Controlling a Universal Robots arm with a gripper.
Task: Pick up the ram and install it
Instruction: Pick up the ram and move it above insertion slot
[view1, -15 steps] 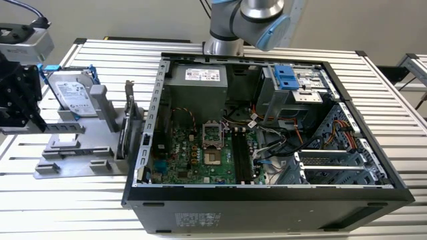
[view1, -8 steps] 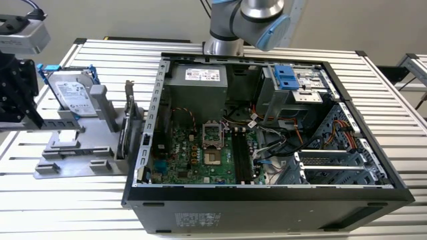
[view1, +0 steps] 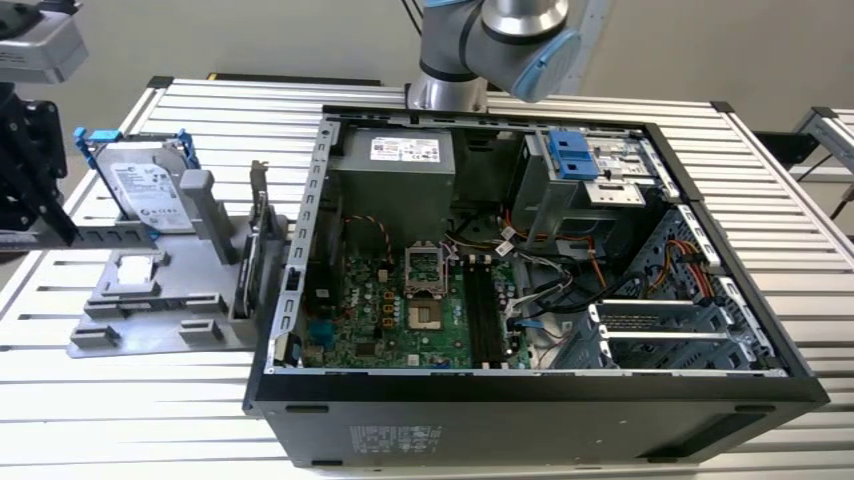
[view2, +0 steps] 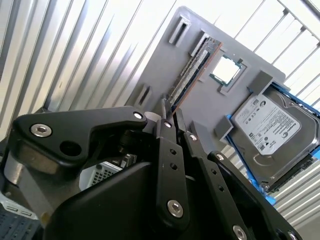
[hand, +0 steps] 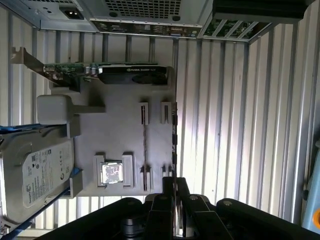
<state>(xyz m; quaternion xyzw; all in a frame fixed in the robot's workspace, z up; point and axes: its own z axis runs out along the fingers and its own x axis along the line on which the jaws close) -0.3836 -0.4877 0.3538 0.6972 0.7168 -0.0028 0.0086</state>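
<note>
The work sits on a table (view1: 134, 420) of pale metal slats. A plain light wall (view1: 267, 35) stands behind it, and a second slatted table (view1: 830, 130) is off at three o'clock in the exterior view. An open computer case (view1: 534, 415) lies on its side in the middle, boards and cables facing up. The arm (view1: 514, 40) rises from the table at twelve o'clock of the case.

Just beside the case, at its nine o'clock, is a grey holder (view1: 167, 290). A hard drive (view1: 140, 190) in a blue frame leans at the holder's twelve o'clock edge. A card (hand: 125, 75) with a metal bracket stands along its three o'clock edge, next to the case. A processor chip (view2: 227, 70) lies flat in a pocket toward nine o'clock.

The ram (view2: 195, 75) is in the gripper's jaws, raised above the holder, with one broad face showing in the second wrist view. Its long axis runs straight across the holder on the exterior view's nine-to-three line, at right angles to the card. One end points to nine o'clock and reaches past the gripper. The other points to three o'clock, toward the card and the case.

The gripper (view2: 172, 111) hangs over the holder at the exterior view's left edge. In the second wrist view its tip lines up with the ram between its two ends. Its jaws are closed on the ram.
</note>
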